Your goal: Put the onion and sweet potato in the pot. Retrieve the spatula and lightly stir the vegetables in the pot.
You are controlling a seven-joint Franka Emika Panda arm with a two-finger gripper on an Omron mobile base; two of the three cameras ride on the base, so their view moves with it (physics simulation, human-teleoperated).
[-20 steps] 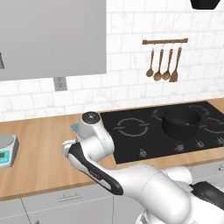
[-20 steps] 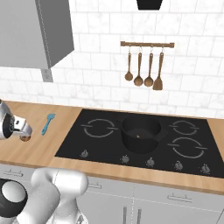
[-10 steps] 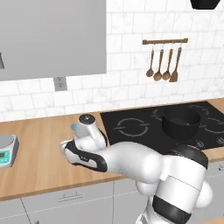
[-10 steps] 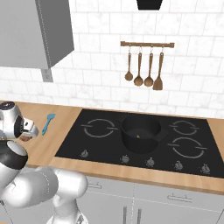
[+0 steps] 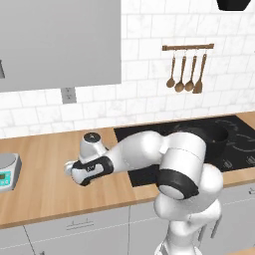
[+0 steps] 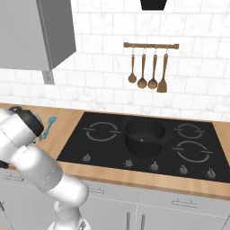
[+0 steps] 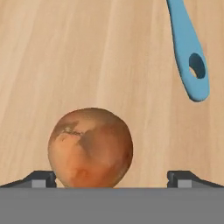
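On the far left of the wooden counter [image 5: 45, 184] sits a small grey kitchen scale [image 5: 8, 169] with a teal display. Moving right from it, the white arm [image 5: 144, 149] bends low over the wood, and its pincer [image 7: 111, 178] hangs just above the surface with the jaws spread wide, holding nothing. Seen along the hand, a reddish-brown vegetable [image 7: 90, 148] (round, mottled orange and rust) lies on the counter between the two dark fingertips [image 7: 39, 178], closer to the left one than to the other; I cannot tell whether that tip touches it. Up and to the right in that same view lies the handle end of the teal-blue spatula [image 7: 189, 57], with its hanging hole showing, apart from the vegetable.

From the right base camera the spatula [image 6: 48, 126] lies on the wood just beside the left edge of the black cooktop [image 6: 108, 148], partly behind the arm's dark joint. Further right, the dark pot [image 6: 144, 136] stands on the cooktop between the burner rings, and a small pale speck shows on its floor, too small to make out. Above it on the white tiled wall, a wooden rail [image 6: 151, 45] carries three brown spoons and a turner [image 6: 162, 84]. A grey wall cabinet [image 6: 45, 36] hangs at upper left.
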